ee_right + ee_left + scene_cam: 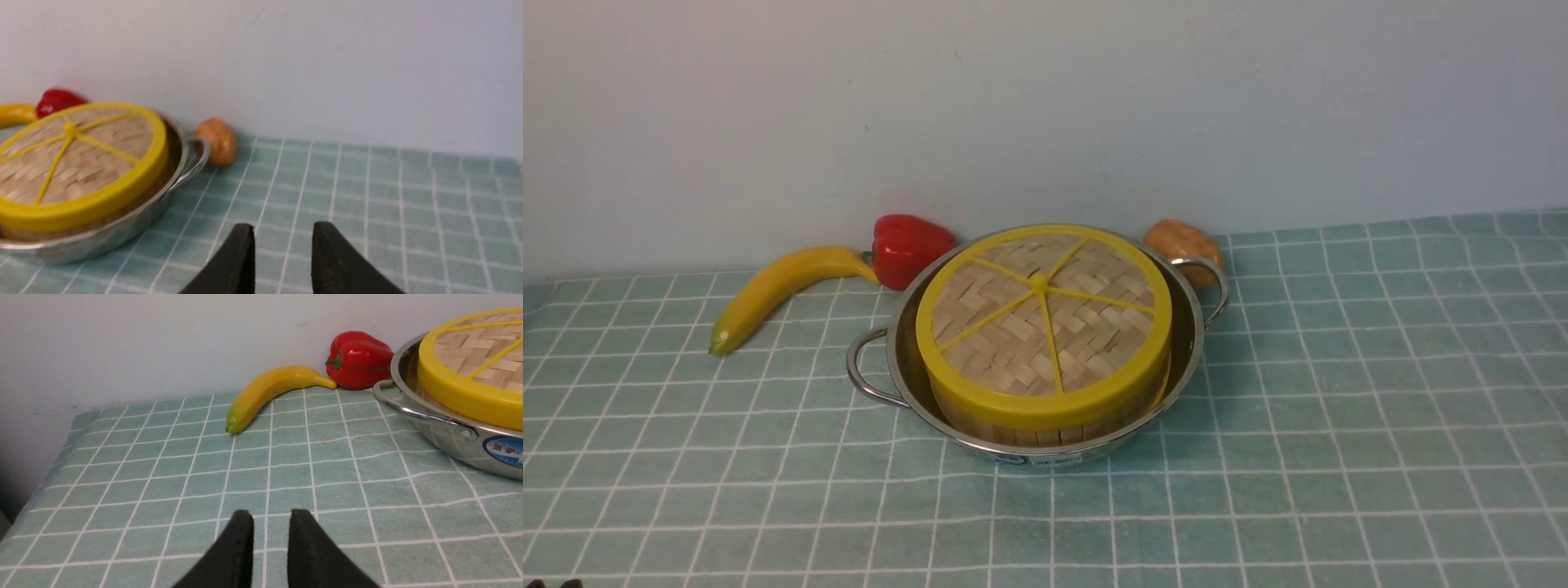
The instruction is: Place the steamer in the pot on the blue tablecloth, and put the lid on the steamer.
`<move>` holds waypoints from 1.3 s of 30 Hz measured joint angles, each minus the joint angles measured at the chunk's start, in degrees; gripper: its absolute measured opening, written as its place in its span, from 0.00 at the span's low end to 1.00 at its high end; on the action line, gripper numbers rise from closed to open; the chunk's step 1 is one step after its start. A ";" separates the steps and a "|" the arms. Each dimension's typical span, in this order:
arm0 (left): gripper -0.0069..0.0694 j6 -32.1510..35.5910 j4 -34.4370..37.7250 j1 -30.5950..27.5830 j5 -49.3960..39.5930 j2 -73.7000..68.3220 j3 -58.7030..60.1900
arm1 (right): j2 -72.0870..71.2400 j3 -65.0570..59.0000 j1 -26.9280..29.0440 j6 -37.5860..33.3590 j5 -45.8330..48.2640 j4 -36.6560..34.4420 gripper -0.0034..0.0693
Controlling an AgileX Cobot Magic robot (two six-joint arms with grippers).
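Observation:
The woven lid (1045, 314) with yellow rim and spokes sits on the steamer (1013, 429), whose slat wall shows just below it. The steamer stands inside the steel pot (1188, 327) on the blue tablecloth (1339, 408). My left gripper (270, 514) hovers low over bare cloth, apart from the pot (449, 437) and lid (461, 392), its jaws a little apart and empty. My right gripper (282, 226) is over bare cloth on the pot's (122, 232) other side, jaws apart and empty, away from the lid (81, 163). Neither gripper shows in the front view.
A banana (776, 286) and a red pepper (907, 249) lie behind the pot on the left. A brown potato-like thing (1180, 245) lies by the pot's far right handle. A pale wall stands right behind them.

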State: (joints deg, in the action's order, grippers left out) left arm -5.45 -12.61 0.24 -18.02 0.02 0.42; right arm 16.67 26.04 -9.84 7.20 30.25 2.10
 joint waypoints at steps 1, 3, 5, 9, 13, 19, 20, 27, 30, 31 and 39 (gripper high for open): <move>0.26 0.00 0.00 0.00 0.00 0.00 0.00 | -2.57 -2.59 0.77 0.00 -2.85 1.24 0.36; 0.26 0.00 0.00 0.00 0.00 0.00 0.00 | -6.49 -7.21 1.75 0.00 -6.47 2.66 0.36; 0.26 0.00 0.00 0.00 0.00 0.00 0.00 | -10.05 -11.06 2.42 0.00 -9.07 3.57 0.36; 0.27 0.00 0.00 0.00 0.00 0.00 0.00 | -15.94 -18.26 3.63 0.00 -12.34 3.97 0.37; 0.27 0.00 0.00 0.00 -0.06 0.00 0.00 | -16.42 -22.54 4.07 1.08 -12.90 4.01 0.38; 0.29 0.00 0.00 0.00 0.00 0.00 0.00 | -16.47 -24.50 4.13 1.13 -12.88 4.01 0.38; 0.29 0.00 0.00 0.00 0.00 0.00 0.00 | -16.47 -24.50 4.13 1.13 -12.94 4.01 0.38; 0.31 0.00 0.00 0.00 0.00 0.00 0.00 | -16.47 -24.50 4.13 1.27 -12.94 4.01 0.38; 0.31 0.00 0.00 0.00 0.00 0.00 0.00 | -16.47 -24.50 4.13 1.27 -12.94 4.01 0.38; 0.31 0.00 0.00 0.00 0.00 0.00 0.00 | -16.47 -24.50 4.13 1.27 -12.94 4.01 0.38; 0.33 0.00 0.00 0.00 0.00 0.00 0.00 | -16.47 -24.50 4.13 1.27 -12.94 4.08 0.38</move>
State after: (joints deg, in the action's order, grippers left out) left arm -5.45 -12.61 0.24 -18.02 0.02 0.42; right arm 0.21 1.54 -5.71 8.48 17.32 6.18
